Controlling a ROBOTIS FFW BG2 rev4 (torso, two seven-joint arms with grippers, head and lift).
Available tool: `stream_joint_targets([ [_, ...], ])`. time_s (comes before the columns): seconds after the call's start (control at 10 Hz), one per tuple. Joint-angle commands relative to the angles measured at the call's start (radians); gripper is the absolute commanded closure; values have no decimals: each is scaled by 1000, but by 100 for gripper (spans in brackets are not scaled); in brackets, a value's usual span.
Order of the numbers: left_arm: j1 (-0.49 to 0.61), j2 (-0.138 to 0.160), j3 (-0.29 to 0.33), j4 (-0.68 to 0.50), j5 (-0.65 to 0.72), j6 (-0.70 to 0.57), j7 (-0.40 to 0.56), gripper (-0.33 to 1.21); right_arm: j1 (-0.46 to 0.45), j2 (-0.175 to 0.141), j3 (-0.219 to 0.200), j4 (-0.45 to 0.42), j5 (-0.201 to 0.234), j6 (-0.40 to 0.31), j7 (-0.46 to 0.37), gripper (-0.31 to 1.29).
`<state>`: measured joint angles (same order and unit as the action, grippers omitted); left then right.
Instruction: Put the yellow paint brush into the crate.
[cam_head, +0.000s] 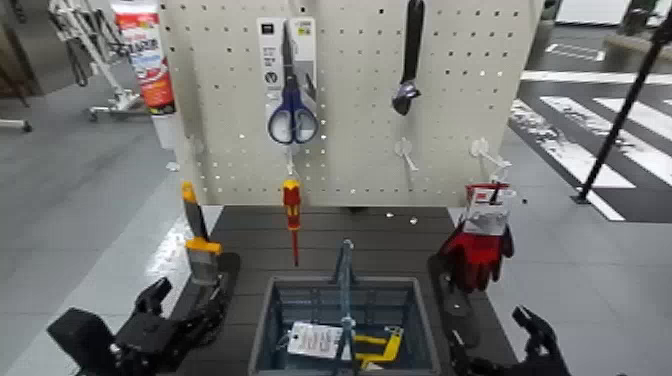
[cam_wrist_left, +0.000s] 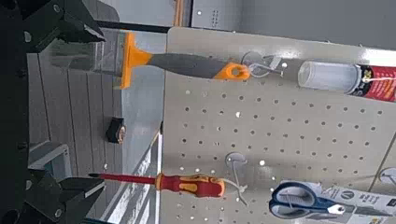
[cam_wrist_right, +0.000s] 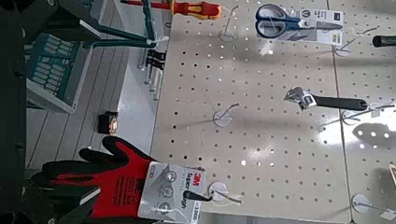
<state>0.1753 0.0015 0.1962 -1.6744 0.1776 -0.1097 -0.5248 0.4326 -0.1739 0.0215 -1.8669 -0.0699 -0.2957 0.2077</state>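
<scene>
Head view: yellow paint brush (cam_head: 200, 238) hangs on the pegboard (cam_head: 237, 110), not in the grey-blue crate (cam_head: 428, 325). Left gripper (cam_head: 182, 318) spread below it, grasping nothing; right gripper (cam_head: 505, 352) idle, low right. Judged: approach under way; grasp, unhooking, placing remain.
</scene>
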Motion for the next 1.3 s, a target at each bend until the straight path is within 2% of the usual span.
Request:
stream_joint_targets([
  [0.1, -34, 6, 58, 7, 2, 28, -20, 20, -2, 4, 1, 0, 2, 6, 1, 15],
  [0.2, -51, 2, 80, 15, 2, 33, -24, 20, -3, 7, 0, 0, 4, 6, 1, 15],
  [0.7, -131, 29, 143, 62, -10, 91, -121, 20, -15, 11, 3, 8, 5, 10, 12, 15],
  [1.3, -238, 66, 160, 190, -10, 87, -212, 20, -21, 11, 6, 15, 4, 12, 16, 15],
])
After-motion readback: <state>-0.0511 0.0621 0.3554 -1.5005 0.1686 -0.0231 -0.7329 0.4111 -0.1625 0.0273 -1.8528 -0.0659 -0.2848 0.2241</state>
